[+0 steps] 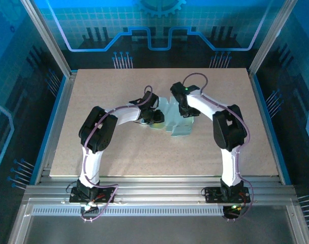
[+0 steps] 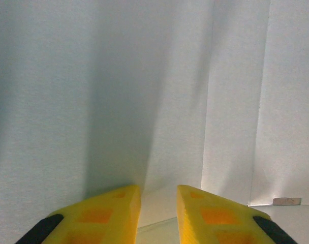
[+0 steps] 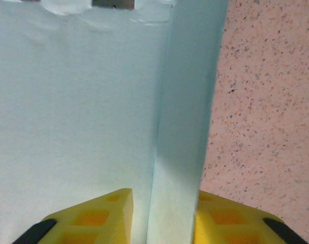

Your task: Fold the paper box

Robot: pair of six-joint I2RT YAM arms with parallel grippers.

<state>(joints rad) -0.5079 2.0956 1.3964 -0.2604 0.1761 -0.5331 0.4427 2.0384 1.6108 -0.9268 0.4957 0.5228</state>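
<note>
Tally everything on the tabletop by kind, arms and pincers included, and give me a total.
Paper box: 1
Robot arms: 2 (left arm, right arm)
Pincers: 2 (left pincer, right pincer)
Table: 1
Total: 6

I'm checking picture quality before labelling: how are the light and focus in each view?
Top external: sharp, evenly lit, blue-tinted surround, the paper box small in frame. Left wrist: a soft dark shadow band runs down the card, yellow fingers blurred. Right wrist: raised flap shaded, speckled table crisp.
</note>
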